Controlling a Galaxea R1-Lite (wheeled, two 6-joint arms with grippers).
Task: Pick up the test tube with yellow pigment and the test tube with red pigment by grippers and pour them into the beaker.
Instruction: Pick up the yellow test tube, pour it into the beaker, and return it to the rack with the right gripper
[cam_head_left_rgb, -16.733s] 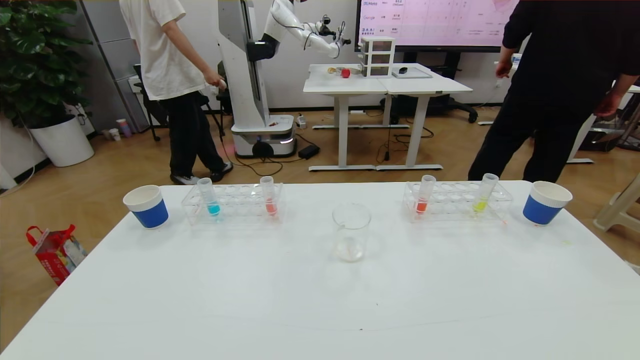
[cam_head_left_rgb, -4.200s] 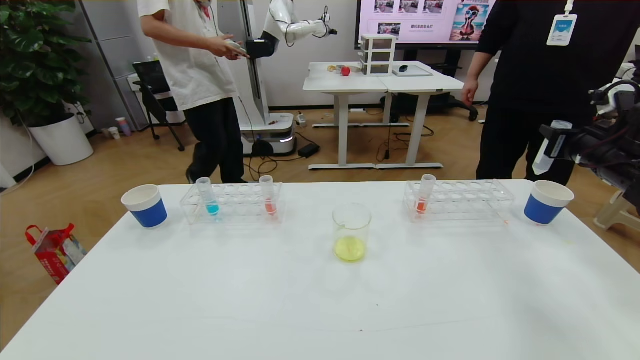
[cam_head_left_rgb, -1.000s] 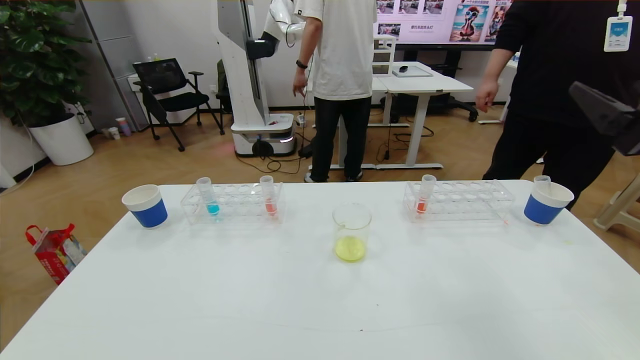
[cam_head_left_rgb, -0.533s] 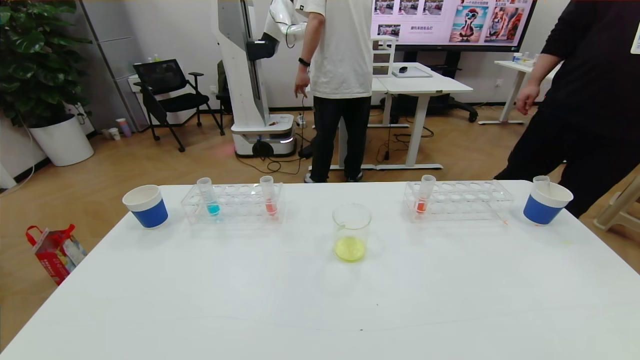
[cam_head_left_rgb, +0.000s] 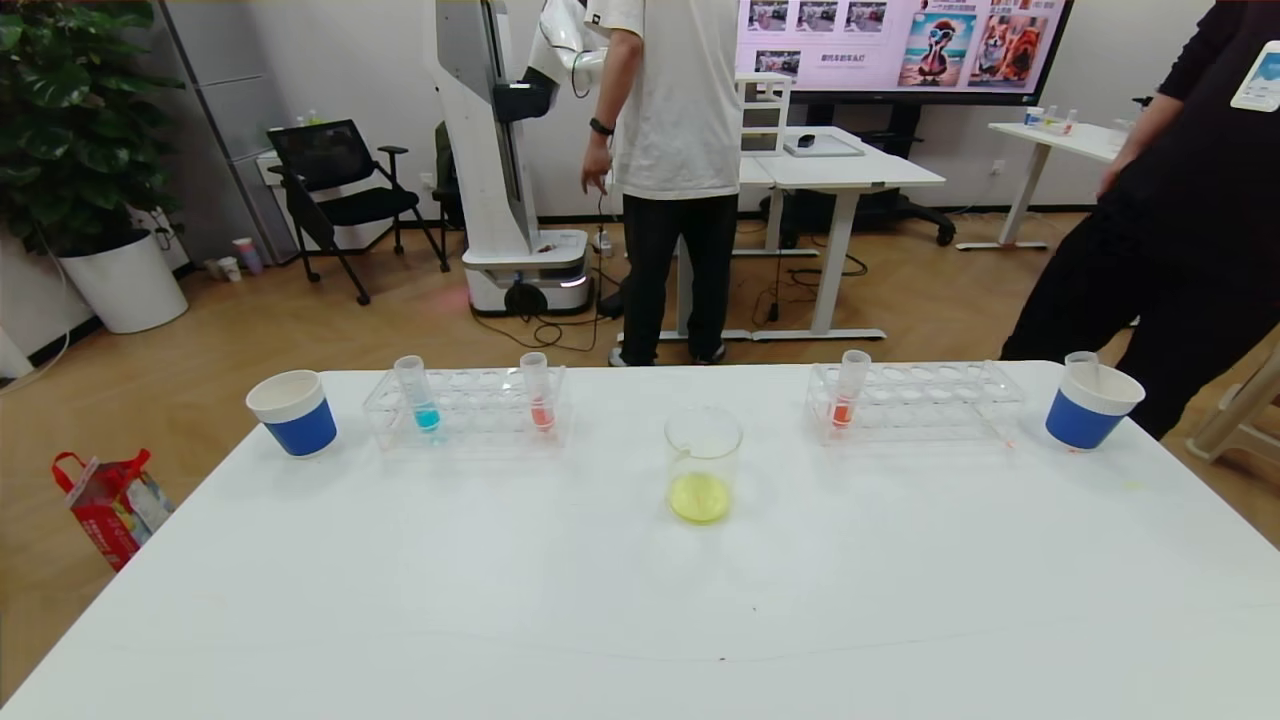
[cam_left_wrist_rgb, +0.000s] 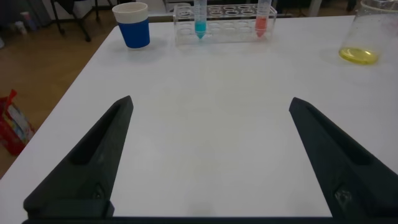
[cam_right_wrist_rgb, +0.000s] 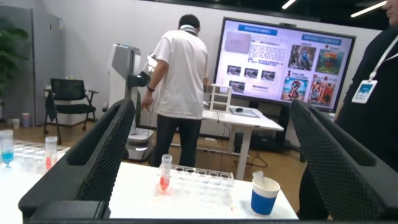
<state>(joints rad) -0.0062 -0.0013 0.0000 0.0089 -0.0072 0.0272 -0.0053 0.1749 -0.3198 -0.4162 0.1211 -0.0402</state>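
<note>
The beaker (cam_head_left_rgb: 703, 465) stands mid-table with yellow liquid at its bottom; it also shows in the left wrist view (cam_left_wrist_rgb: 364, 37). The salmon-red tube (cam_head_left_rgb: 537, 391) stands in the left rack (cam_head_left_rgb: 470, 425) beside a blue tube (cam_head_left_rgb: 418, 394). An empty clear tube (cam_head_left_rgb: 1081, 362) sticks out of the right paper cup (cam_head_left_rgb: 1092, 405). Neither gripper shows in the head view. My left gripper (cam_left_wrist_rgb: 211, 102) is open and empty over bare table, well short of the red tube (cam_left_wrist_rgb: 262, 17). My right gripper (cam_right_wrist_rgb: 212, 106) is open and empty, raised, facing the right rack (cam_right_wrist_rgb: 202, 180).
An orange-red tube (cam_head_left_rgb: 849, 389) stands in the right rack (cam_head_left_rgb: 930, 405). A blue-and-white cup (cam_head_left_rgb: 292, 412) stands at the far left. Two people stand behind the table's far edge, one in black near its right corner.
My right arm has risen and is out of the head view at the right. The person in black has stepped right. The things on the table have not moved.
</note>
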